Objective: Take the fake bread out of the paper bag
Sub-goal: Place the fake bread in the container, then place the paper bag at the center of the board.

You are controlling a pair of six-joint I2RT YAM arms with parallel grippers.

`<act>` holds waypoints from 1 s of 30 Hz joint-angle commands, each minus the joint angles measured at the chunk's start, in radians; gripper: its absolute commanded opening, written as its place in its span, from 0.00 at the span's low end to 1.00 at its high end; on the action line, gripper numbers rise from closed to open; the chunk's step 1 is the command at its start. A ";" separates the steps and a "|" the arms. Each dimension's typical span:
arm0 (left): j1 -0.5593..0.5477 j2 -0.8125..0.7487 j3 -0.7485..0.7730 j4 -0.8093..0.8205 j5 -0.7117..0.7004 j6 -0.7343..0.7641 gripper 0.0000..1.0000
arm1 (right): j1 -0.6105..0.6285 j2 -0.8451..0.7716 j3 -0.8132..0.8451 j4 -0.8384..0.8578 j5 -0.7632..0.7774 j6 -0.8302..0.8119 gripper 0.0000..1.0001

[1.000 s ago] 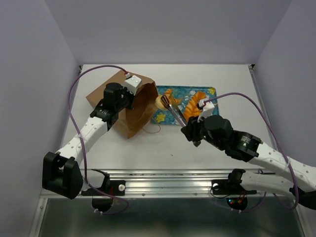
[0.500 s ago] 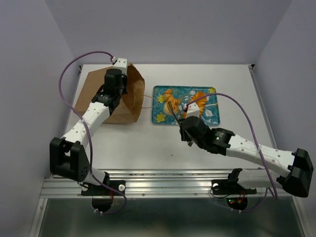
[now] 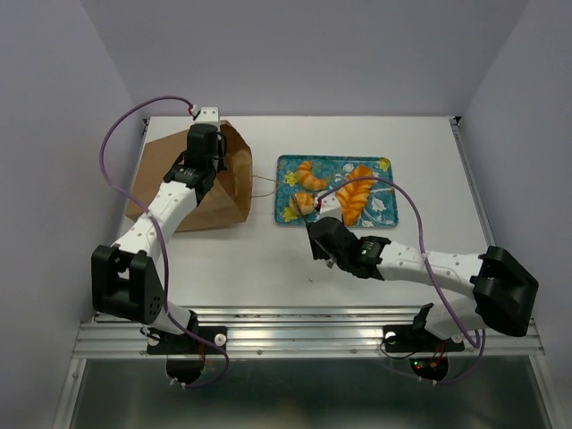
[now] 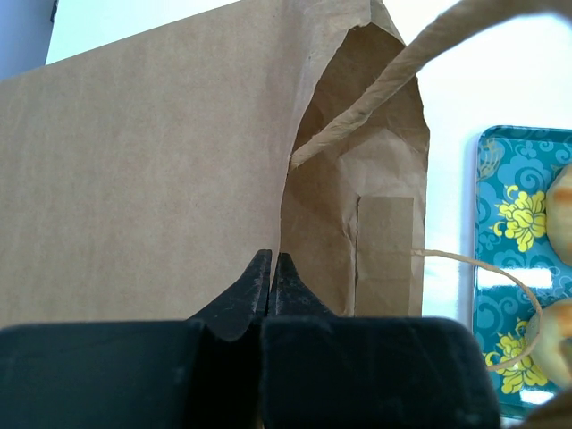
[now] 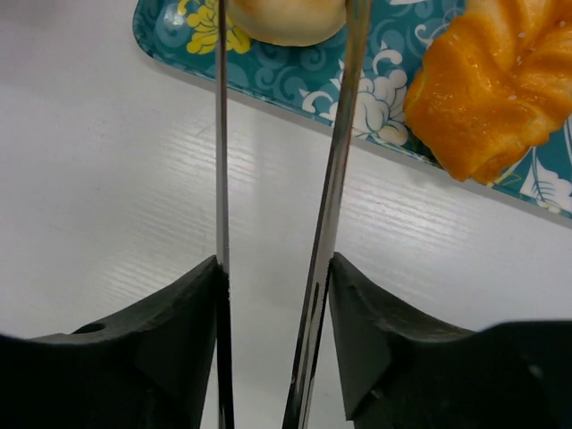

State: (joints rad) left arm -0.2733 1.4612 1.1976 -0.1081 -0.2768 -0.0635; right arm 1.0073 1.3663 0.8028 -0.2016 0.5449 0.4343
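Observation:
The brown paper bag [image 3: 192, 183] lies tilted at the back left, mouth toward the tray. My left gripper [image 3: 207, 161] is on top of it, its jaws shut on the bag's folded edge [image 4: 271, 259]. The fake bread is on the teal tray [image 3: 380, 213]: a croissant [image 3: 310, 174], a braided loaf [image 3: 356, 192] and a round roll [image 3: 298, 204] at the near left corner. My right gripper [image 3: 315, 231] holds metal tongs [image 5: 344, 143], whose tips stand on either side of the roll [image 5: 286, 18].
A cord handle [image 3: 264, 186] of the bag trails on the table between the bag and the tray. Purple cables loop over both arms. Grey walls close in the table on the left, the back and the right.
My left gripper has swung the bag left and back, away from the tray. My right gripper has lowered the roll in the tongs to the tray's near left corner.

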 commanded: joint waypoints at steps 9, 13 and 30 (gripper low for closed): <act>0.008 -0.098 0.075 -0.005 0.002 -0.041 0.00 | -0.007 -0.064 0.022 0.099 -0.060 -0.049 0.67; 0.011 -0.110 0.112 -0.024 0.002 -0.052 0.00 | -0.007 -0.127 0.052 0.057 -0.016 -0.042 0.62; 0.163 -0.165 0.247 -0.010 0.271 -0.234 0.00 | -0.241 -0.231 0.144 0.042 0.044 -0.020 0.54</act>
State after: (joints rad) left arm -0.1501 1.3312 1.4155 -0.1802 -0.0971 -0.2249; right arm 0.8986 1.1584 0.9054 -0.1787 0.5972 0.3859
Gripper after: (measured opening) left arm 0.036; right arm 0.547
